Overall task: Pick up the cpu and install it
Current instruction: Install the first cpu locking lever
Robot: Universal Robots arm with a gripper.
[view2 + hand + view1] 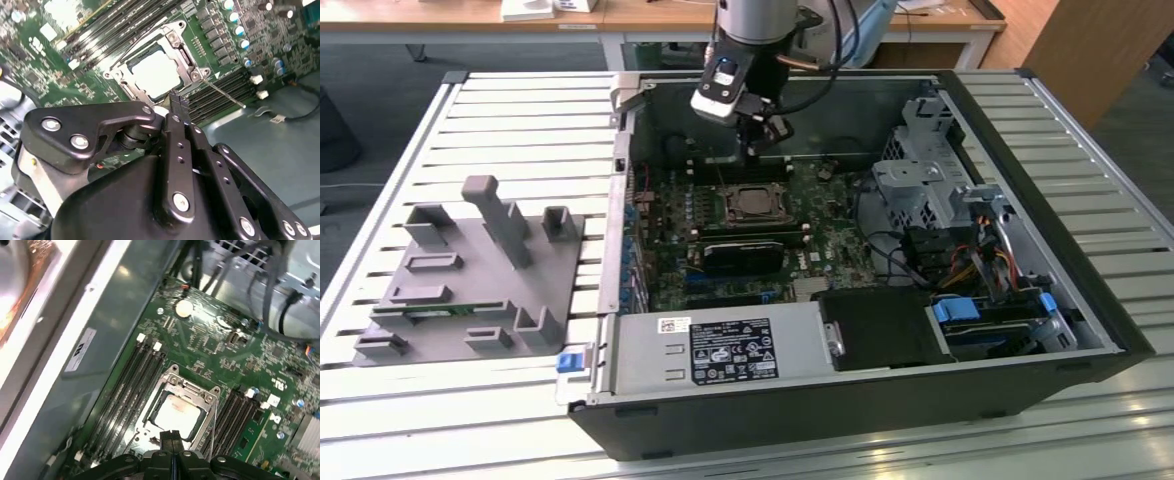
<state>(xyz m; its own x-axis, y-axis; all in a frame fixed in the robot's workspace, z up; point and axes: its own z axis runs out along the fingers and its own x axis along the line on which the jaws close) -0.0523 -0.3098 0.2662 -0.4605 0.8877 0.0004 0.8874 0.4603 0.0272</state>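
Currently, the black two-finger gripper (pixel 175 102) is hovering with its fingertips pressed together, holding nothing, just above the silver-grey square cpu (pixel 156 72), which is lying inside the dark metal-framed socket (pixel 172 412) at the centre of the second wrist view. Judging from this, the chip is sitting in place while the thin wire retention lever (pixel 223 93) is standing unlatched; a careless descent could scrape the chip or bend that lever. Black memory slots (pixel 127 385) are flanking the socket, and the grey slotted fixture (pixel 467 275) is resting at the exterior view's left.
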